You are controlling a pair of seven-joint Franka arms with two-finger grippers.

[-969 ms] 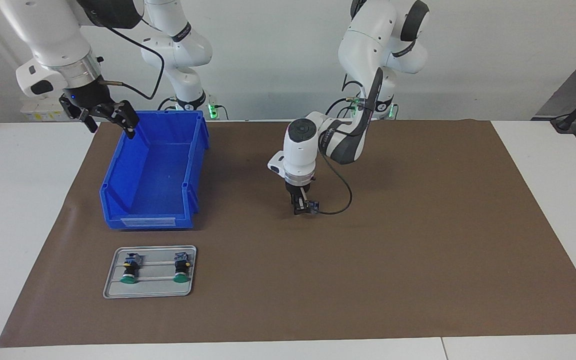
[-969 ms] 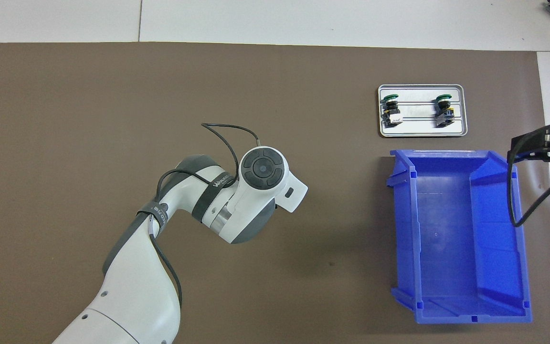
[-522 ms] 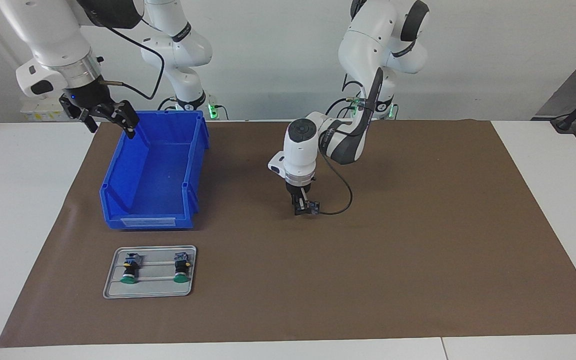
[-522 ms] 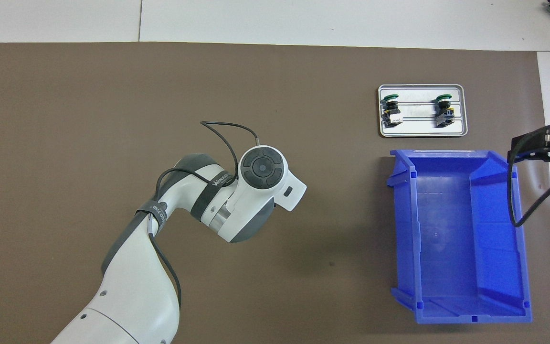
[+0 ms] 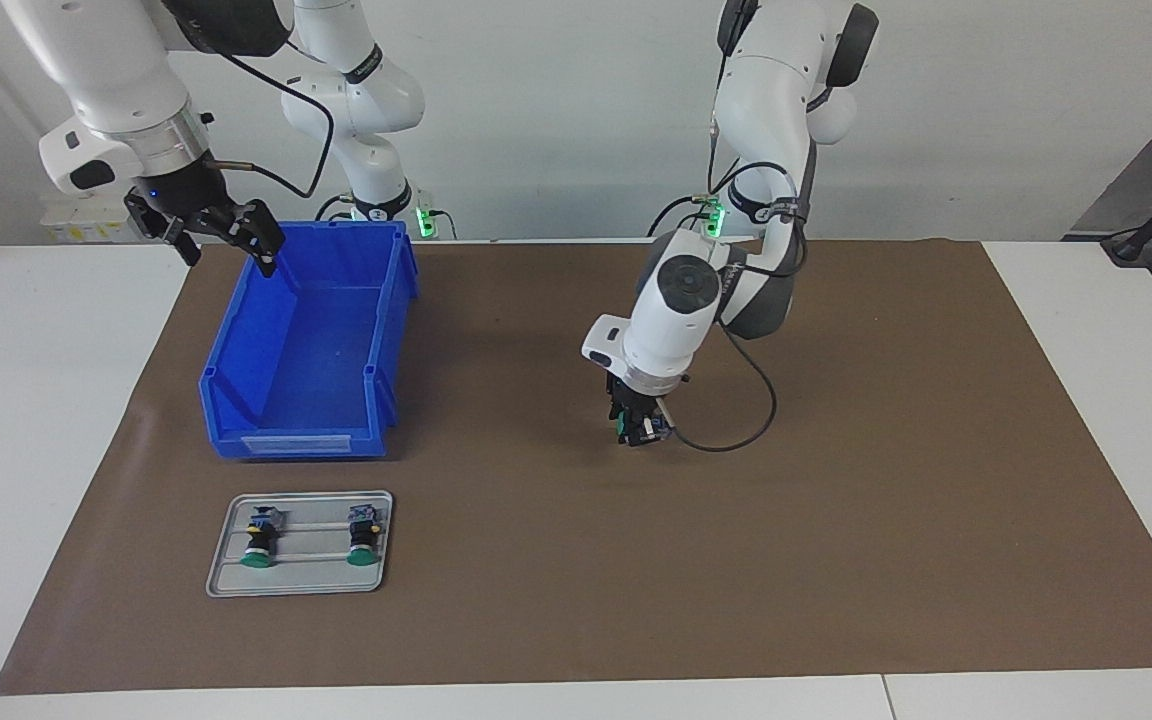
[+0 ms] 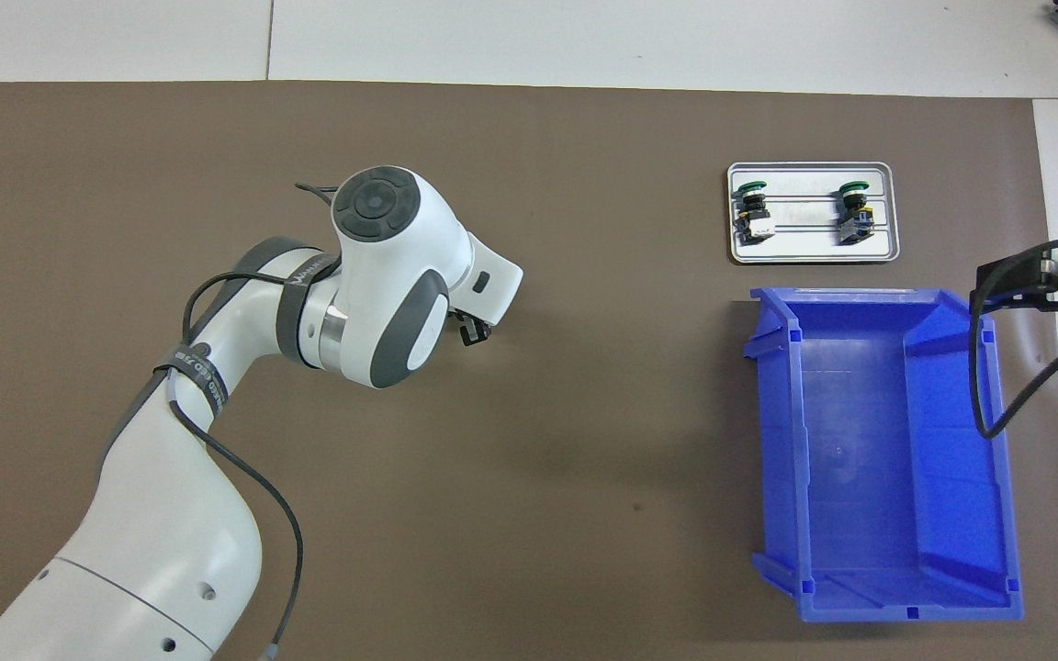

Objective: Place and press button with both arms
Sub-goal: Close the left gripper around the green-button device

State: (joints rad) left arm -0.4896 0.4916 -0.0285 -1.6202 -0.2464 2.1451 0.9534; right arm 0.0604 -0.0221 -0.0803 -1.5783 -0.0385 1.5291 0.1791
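The left claw (image 5: 642, 428) hangs low over the middle of the brown mat (image 5: 836, 500), tilted, with its fingers closed part-way on the button (image 5: 648, 430). Only a small blue-grey and green portion of the button shows between the fingers in the facing view; its cap and barrel cannot be made out. Whether the button touches the mat cannot be determined. In the overhead view the left arm's wrist housing (image 6: 391, 275) covers nearly all of the claw; only a small black part shows at its edge (image 6: 472, 330), and the button is hidden there.

The right claw (image 5: 221, 232) is raised over the corner of the blue bin (image 5: 306, 400) farthest from the robots, at the right arm's end of the surface (image 5: 36, 400). Its fingers are spread wide and hold nothing. In the overhead view this claw (image 6: 1043, 285) is cut off by the picture's edge, and a black cable loops down from it over the bin wall.

The bin interior appears bare; its front lip carries a pale label strip (image 5: 296, 443). Farther from the robots than the bin lies a grey metal tray (image 5: 226, 575) holding two other pushbuttons (image 5: 261, 538) (image 5: 364, 535), lying on their sides, apart from each other, green caps pointing away from the robots. Their contact blocks are too small to describe in detail.

The upper links of both arms are cut off by the top of the facing view.
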